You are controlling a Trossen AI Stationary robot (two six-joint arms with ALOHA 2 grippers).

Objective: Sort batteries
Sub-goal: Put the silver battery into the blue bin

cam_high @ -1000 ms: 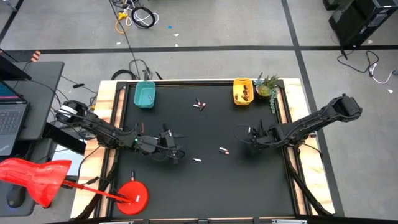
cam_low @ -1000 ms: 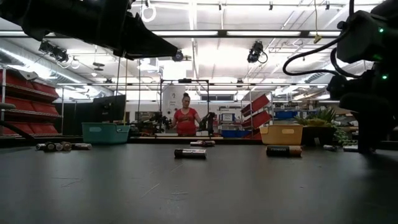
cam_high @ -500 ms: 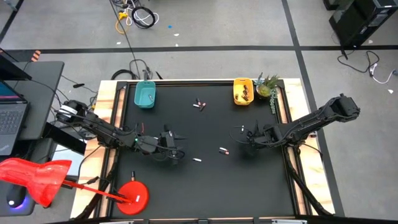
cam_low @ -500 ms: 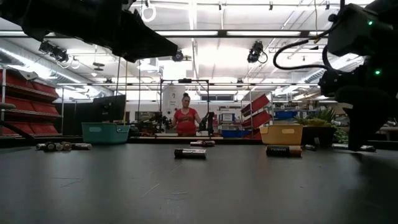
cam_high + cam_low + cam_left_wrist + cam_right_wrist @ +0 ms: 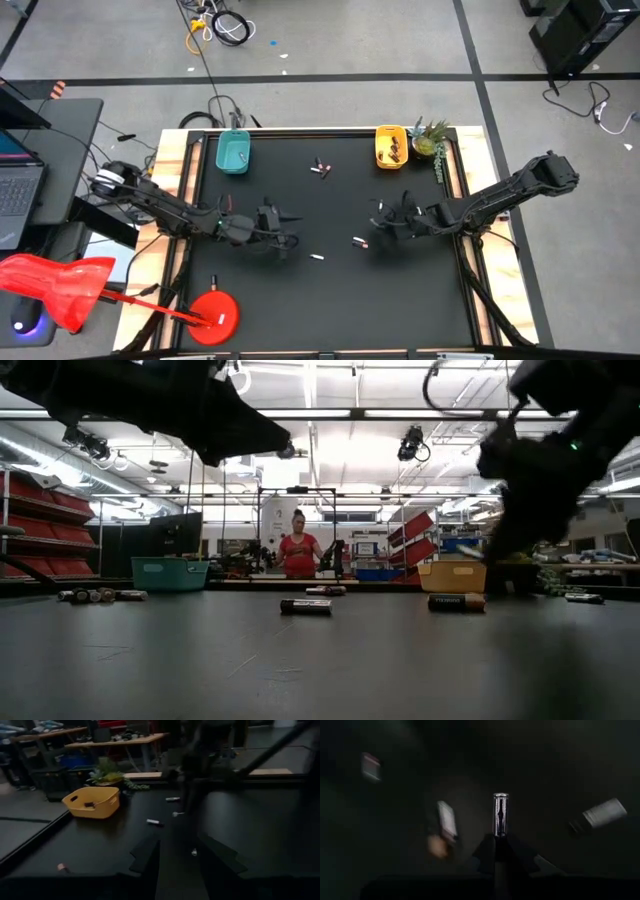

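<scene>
Silvery metal shows right at the tips of the right pincer [image 5: 496,837]: a thin silvery battery [image 5: 500,815] sticks straight forward out of the clenched fingers, its long axis carrying on the line of the pincer. It looks gripped by one end, so to my eye this battery is the one being sorted.

Just beside that pincer, a little toward the table's [image 5: 420,300] middle, a loose battery [image 5: 358,241] with a reddish end lies flat on the black top. A pale battery [image 5: 317,257] lies further out, and it is nearer the left pincer [image 5: 175,845]. That pincer hangs released over the middle of the table with nothing between its fingers.

Beyond the right pincer, at the far edge on its own arm's side, sits the yellow tray [image 5: 390,146] with some dark pieces in it. The teal tray [image 5: 232,152] is well apart, across the table past the left arm.

The coming move depends on which tray this pale cell belongs in. If it is the yellow one, the right arm is plainly the closer. If it is the teal one, the carry crosses in front of the left pincer. Either way, the battery would need tipping nose-down over the rim before release.
</scene>
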